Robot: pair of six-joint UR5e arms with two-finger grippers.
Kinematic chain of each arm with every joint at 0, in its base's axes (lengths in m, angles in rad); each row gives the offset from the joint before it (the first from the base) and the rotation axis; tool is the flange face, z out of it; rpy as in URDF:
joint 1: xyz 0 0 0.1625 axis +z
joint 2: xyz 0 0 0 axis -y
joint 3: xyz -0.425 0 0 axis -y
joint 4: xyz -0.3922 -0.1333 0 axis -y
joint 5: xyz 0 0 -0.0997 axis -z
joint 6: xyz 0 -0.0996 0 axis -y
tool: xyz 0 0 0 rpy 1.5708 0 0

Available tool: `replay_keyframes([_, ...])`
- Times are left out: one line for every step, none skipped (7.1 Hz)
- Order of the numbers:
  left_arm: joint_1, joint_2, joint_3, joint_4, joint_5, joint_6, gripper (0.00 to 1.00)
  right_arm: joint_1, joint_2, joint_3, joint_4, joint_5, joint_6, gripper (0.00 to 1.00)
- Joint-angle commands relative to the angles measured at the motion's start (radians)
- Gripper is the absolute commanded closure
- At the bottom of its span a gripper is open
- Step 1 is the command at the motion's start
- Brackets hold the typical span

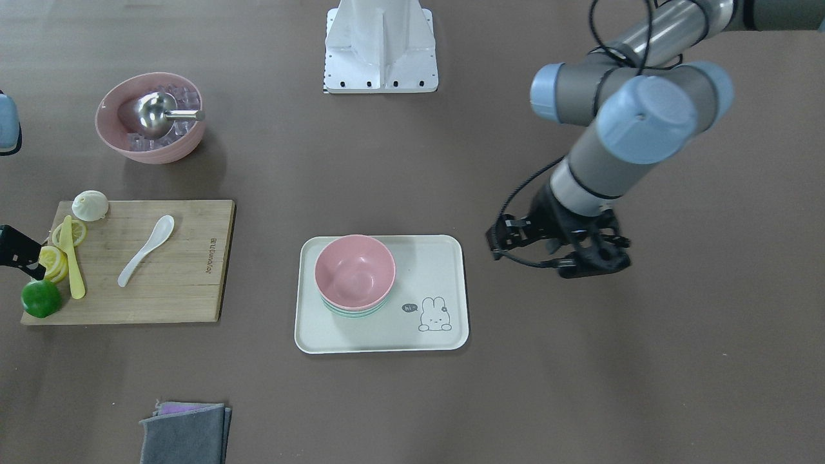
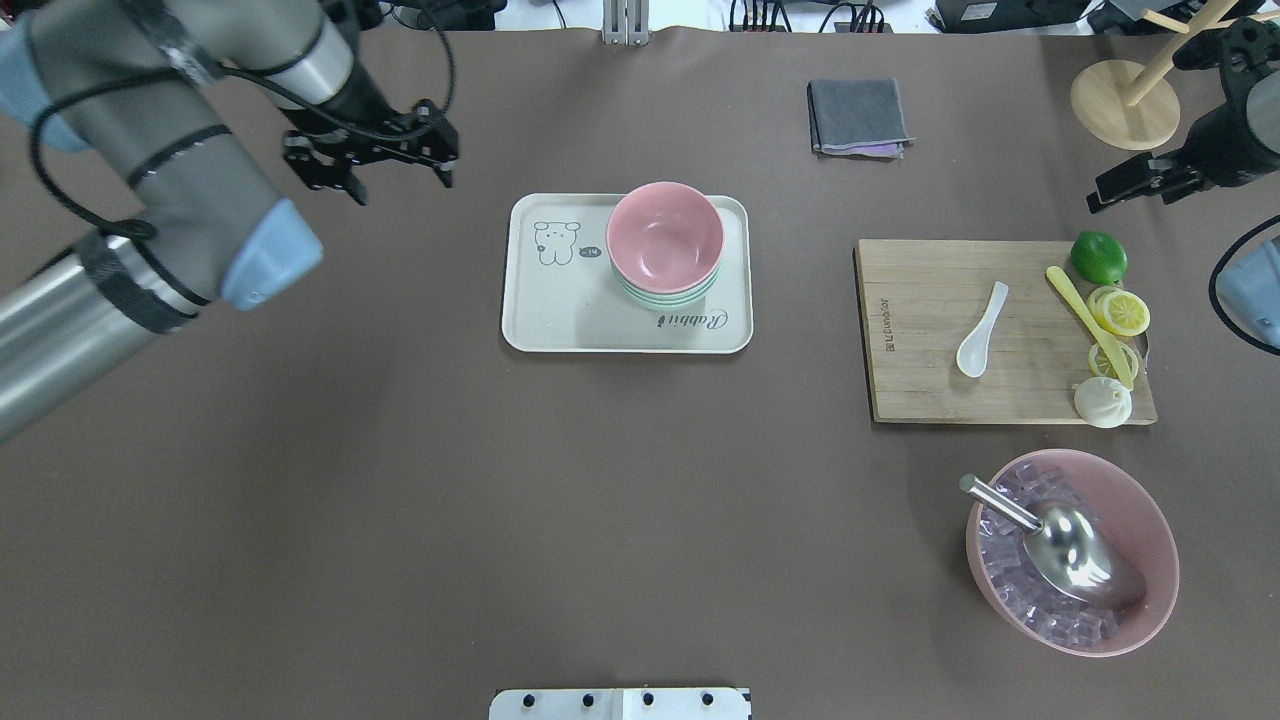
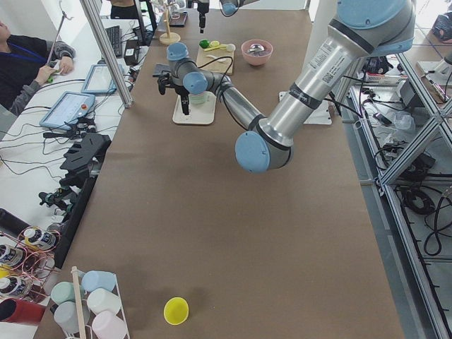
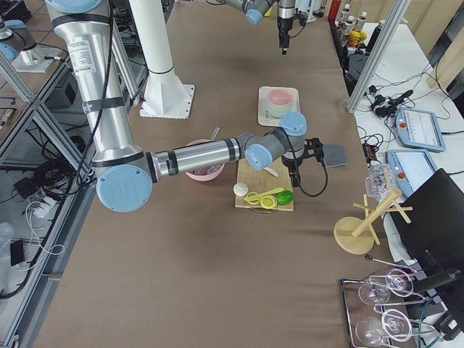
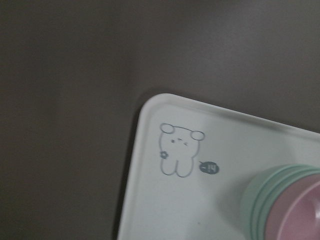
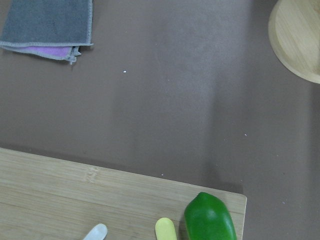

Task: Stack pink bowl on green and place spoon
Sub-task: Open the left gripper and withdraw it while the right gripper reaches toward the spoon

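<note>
A pink bowl (image 1: 354,267) (image 2: 665,235) sits nested on a green bowl (image 1: 351,312) (image 2: 665,297) on a cream rabbit tray (image 1: 438,258) (image 2: 560,310). The left wrist view shows the tray corner (image 5: 165,210) and the green bowl's edge (image 5: 257,200). A white spoon (image 1: 145,251) (image 2: 982,330) lies on the wooden cutting board, apart from both grippers. My left gripper (image 1: 557,254) (image 2: 400,185) is open and empty beside the tray. My right gripper (image 2: 1135,198) (image 1: 16,258) looks open and empty, just beyond the board by the lime.
The cutting board (image 2: 930,390) also holds a lime (image 2: 1098,257), lemon slices, a yellow knife and a bun. A large pink bowl (image 2: 1150,600) holds ice and a metal scoop. A folded grey cloth (image 2: 858,117) and a wooden stand base (image 2: 1125,105) lie at the far side.
</note>
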Motion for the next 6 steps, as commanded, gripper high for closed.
replay_keyframes([-0.219,0.159,-0.072,0.172,-0.046,0.456,0.01,-0.015,-0.011,0.010,-0.005,0.015,0.115,0.00])
replay_keyframes([-0.335,0.243,-0.060,0.172,-0.097,0.662,0.01,-0.050,-0.011,0.021,-0.005,0.017,0.203,0.00])
replay_keyframes([-0.418,0.282,-0.019,0.174,-0.146,0.804,0.01,-0.093,-0.013,0.039,-0.005,0.003,0.317,0.01])
replay_keyframes([-0.466,0.315,-0.011,0.175,-0.151,0.880,0.01,-0.142,-0.022,0.062,-0.001,-0.026,0.434,0.01])
replay_keyframes([-0.473,0.323,-0.011,0.175,-0.151,0.884,0.01,-0.205,-0.022,0.082,-0.001,-0.088,0.526,0.02])
replay_keyframes([-0.471,0.325,-0.009,0.175,-0.149,0.885,0.01,-0.272,-0.023,0.082,0.002,-0.168,0.617,0.02])
